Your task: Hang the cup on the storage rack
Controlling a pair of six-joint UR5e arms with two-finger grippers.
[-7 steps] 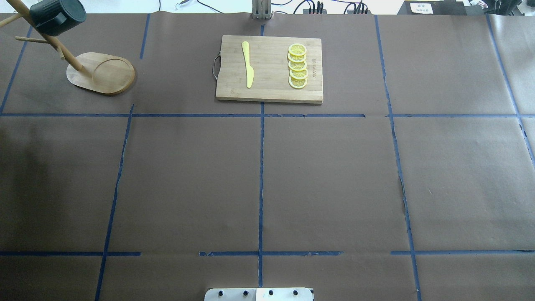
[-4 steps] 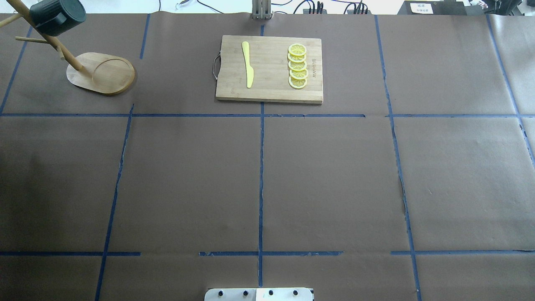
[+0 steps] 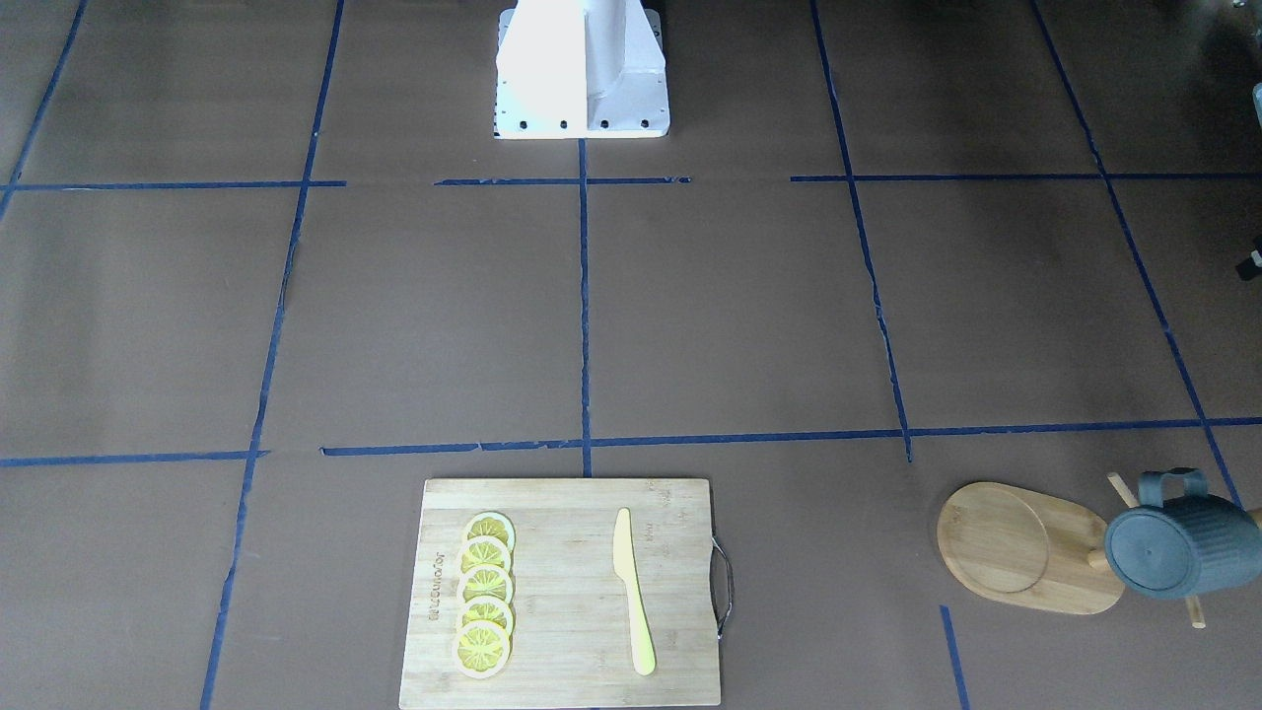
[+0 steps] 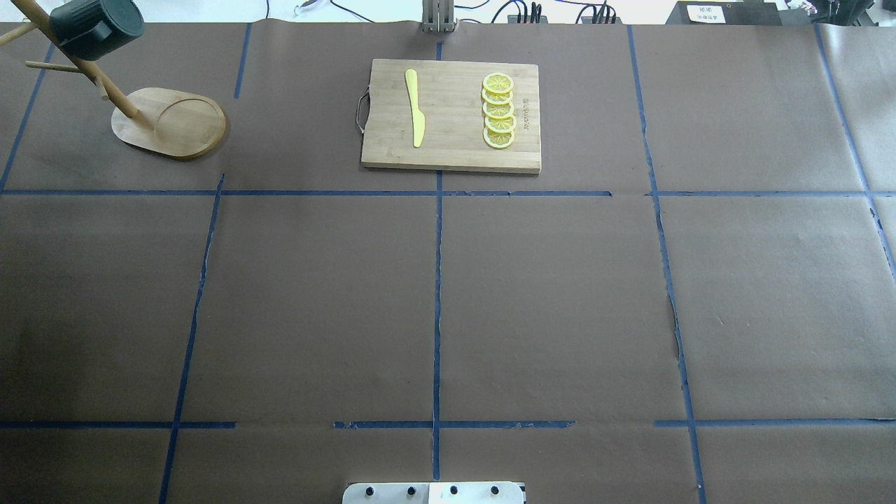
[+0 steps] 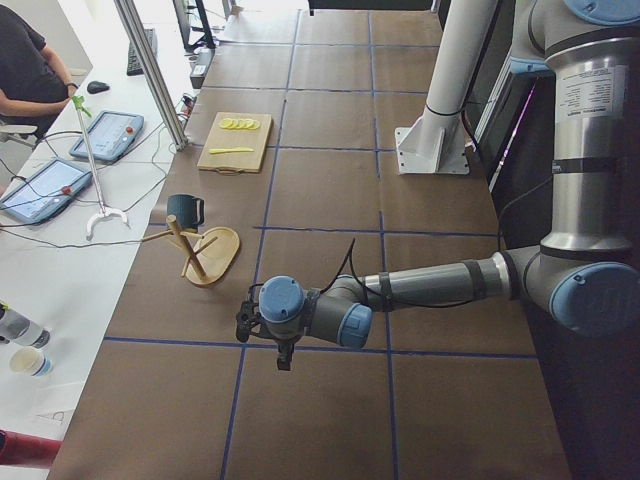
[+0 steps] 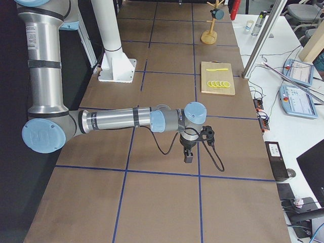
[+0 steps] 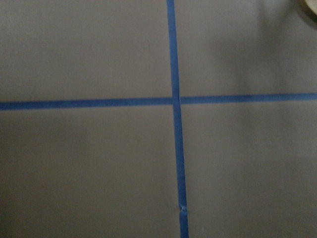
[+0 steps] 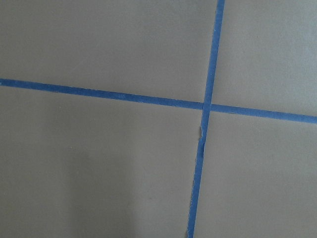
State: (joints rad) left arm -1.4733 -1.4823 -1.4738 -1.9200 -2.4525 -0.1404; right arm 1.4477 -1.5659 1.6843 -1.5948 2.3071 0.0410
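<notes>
Shows cup (image 4: 94, 28) off the table (image 4: 560, 294), hung high on an upper peg of rack (image 4: 175, 126) at the robot's far left corner, with the closed end turned toward the front camera and the handle uppermost there. Appears threaded on the peg by the handle, though not resolvable at this size. Places left gripper (image 5: 284, 360) low over bare table, pointing down, well apart from rack. Places right gripper (image 6: 188, 157) likewise toward the table's opposite end. Cannot tell spread or pressed together for either: seen only from the side cameras, with no fingertips in either wrist view, only blue tape lines on brown paper. Puts neither on cup. Also shows board (image 4: 451, 115) at the far middle of the table, carrying knife (image 4: 414, 108) and a row of lemon slices (image 4: 498, 110), well apart from rack. Judged stage: hanging done, with only a final check and stand-off remaining. To do that well: keep both arms clear of rack, avoid any sweep toward the left corner liable to nudge post or pegs, confirm from two views a steady cup and a flat rack base, and refrain from re-grasping. Likely risk: a light rack, loaded high on one side, prone to tipping under a slight knock.
</notes>
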